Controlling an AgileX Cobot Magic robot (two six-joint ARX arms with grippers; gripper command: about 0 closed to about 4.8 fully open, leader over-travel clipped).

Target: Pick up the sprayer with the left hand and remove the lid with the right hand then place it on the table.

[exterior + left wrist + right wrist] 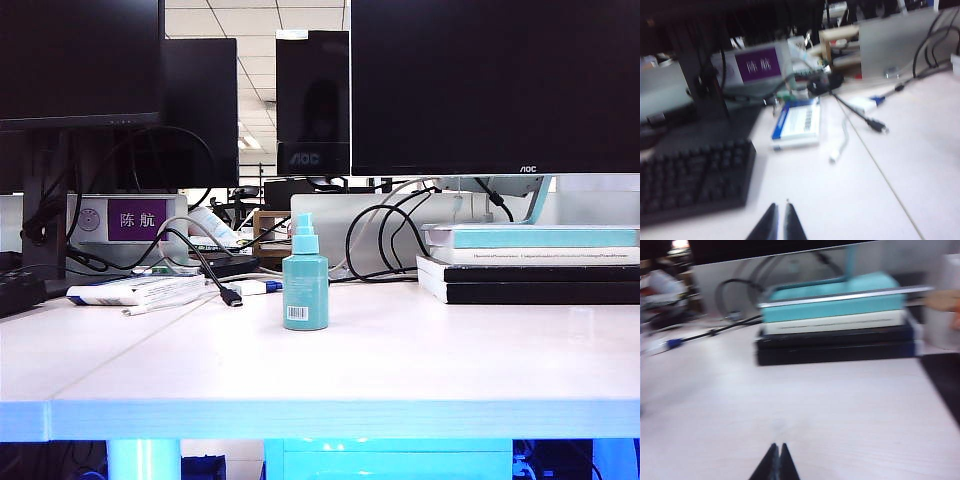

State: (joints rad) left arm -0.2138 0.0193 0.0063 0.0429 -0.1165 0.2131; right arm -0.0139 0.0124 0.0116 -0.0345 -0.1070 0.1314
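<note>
The teal sprayer [305, 290] stands upright near the middle of the pale table [400, 360], its barcode label facing the front. The paler lid [305, 223] sits on top of it. No arm shows in the exterior view. In the left wrist view my left gripper [780, 205] hovers well above the table beside a keyboard, fingers shut with nothing between them. In the right wrist view my right gripper [778, 446] is also shut and empty, pointing toward a stack of books. Neither wrist view shows the sprayer.
A black keyboard [690, 180] lies at the left. A blue-and-white box [797, 122], a black cable [215, 280] and a purple name plate [137, 219] sit behind the sprayer. A stack of books [535, 262] stands at the right, with monitors [490, 85] along the back.
</note>
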